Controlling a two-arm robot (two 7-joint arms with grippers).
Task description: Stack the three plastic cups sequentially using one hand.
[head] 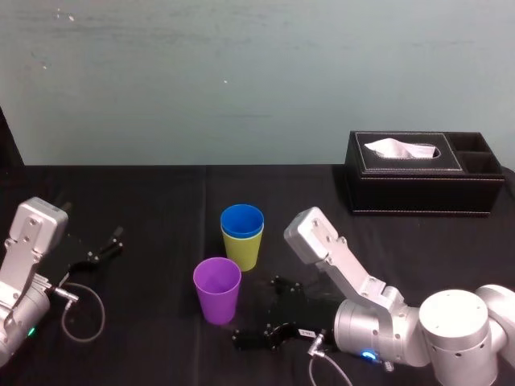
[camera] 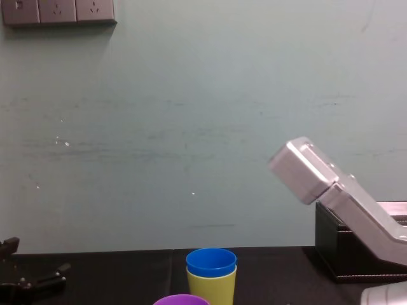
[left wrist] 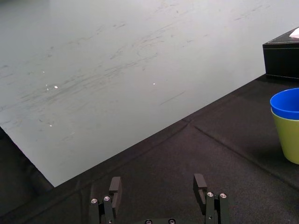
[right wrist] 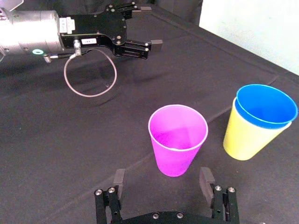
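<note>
Three cups stand on the black table (head: 145,201), and two are already nested: the blue cup (head: 242,219) sits inside the yellow-green cup (head: 241,249), its rim showing just above the other's. The purple cup (head: 217,291) stands upright on its own, just beside that pair and nearer the robot. The right gripper (right wrist: 162,173) is low over the table, close to the right of the purple cup, with its jaws spread wide and the cup lined up between them but not yet touched. The left gripper (left wrist: 158,182) lies far out to the left, also spread and holding nothing, well apart from the cups. A tissue box (head: 418,189) sits at the back right, out of the way. The purple cup looks light, thin-walled and smooth, so it would likely slide or tip if nudged on one side before both jaws close. Its taper, wider at the rim, means a pinch low on the wall could squeeze it upward and out. The best hold is probably on opposite sides of the upper wall, just under the rim, with only gentle pressure, since the plastic may flex out of round and then bind when lowered into the blue cup.
</note>
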